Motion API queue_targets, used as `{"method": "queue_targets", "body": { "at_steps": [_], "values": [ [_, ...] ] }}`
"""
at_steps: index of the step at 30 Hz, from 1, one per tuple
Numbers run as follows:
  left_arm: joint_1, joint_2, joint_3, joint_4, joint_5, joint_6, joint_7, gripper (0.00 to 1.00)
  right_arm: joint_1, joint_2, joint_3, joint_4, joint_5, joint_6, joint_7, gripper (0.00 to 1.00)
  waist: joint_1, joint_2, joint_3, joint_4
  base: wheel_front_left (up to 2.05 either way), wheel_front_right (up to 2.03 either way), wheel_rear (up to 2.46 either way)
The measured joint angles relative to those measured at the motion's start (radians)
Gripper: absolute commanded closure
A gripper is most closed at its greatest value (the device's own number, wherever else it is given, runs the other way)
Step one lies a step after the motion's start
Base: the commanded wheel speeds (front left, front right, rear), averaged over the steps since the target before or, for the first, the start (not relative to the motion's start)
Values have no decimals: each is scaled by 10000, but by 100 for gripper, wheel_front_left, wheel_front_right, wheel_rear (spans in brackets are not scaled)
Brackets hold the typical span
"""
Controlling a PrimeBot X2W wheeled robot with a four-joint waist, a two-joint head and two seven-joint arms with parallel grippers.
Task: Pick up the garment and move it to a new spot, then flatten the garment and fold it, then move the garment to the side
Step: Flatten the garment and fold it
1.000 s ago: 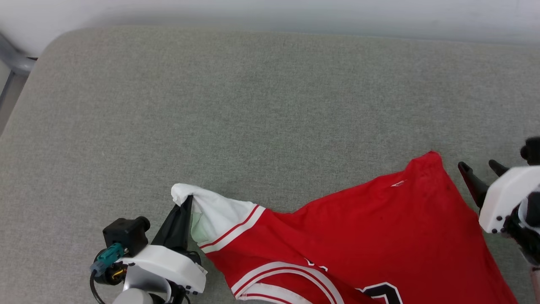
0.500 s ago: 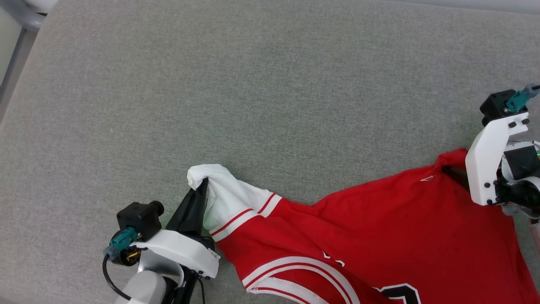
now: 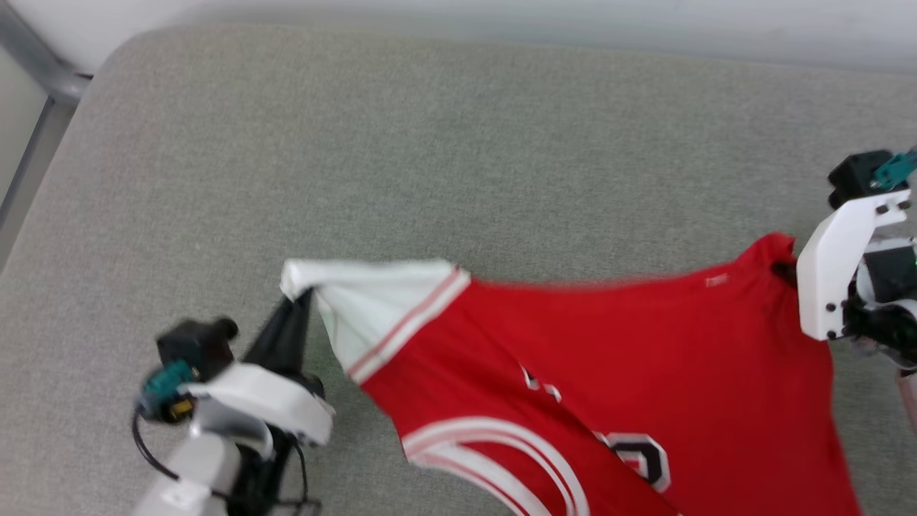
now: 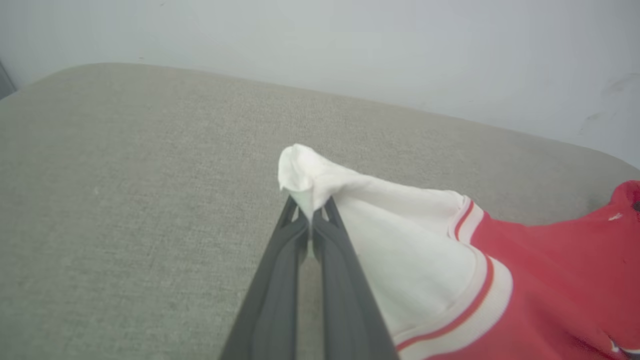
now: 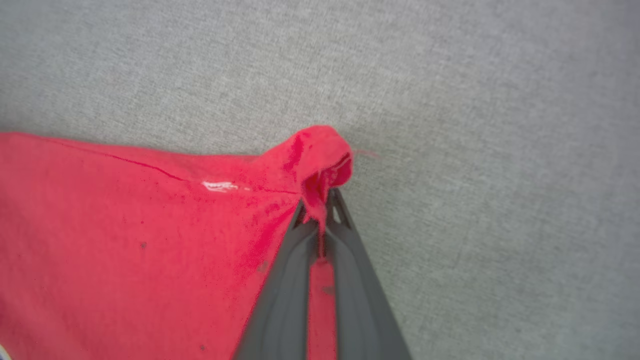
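Nearest the robot, saw the garment (image 3: 609,344) stretched taut above the grey cushion (image 3: 430,143), print facing up. Found the left tool (image 3: 304,294) clenched on the white sleeve (image 4: 400,240) tip. Further right, found the right tool (image 5: 322,207) pinching a red corner.

The left gripper (image 4: 310,222) pinches the white sleeve tip of the shirt (image 3: 645,344), fingers pressed together, its forearm low at the shirt's left. The right gripper (image 5: 320,210) clamps the shirt's red corner, its white wrist just beside it.
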Motion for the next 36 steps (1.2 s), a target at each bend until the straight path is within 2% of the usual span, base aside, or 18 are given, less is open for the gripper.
{"method": "queue_targets", "body": {
  "at_steps": [9,16,26,36],
  "values": [
    [-2821,882,447,167,207,-63,915,100,-1250,581,-1143,-10,-1281,4,-1191,100,0,0,-395,-669,0,0,0],
    [-5826,1248,604,1480,288,-468,1496,100,-3215,1026,-1707,328,-2209,6,-2337,100,0,0,-48,-1034,0,0,0],
    [-10301,1452,489,3659,913,-832,1292,100,-6481,1244,-2426,1083,-3438,10,-3837,100,1,0,970,-1280,0,0,0],
    [-13004,1626,96,5131,1432,-1103,1095,100,-8873,1400,-2652,2316,-4092,10,-4836,100,1,0,1969,-1424,0,0,0]
  ]
}}
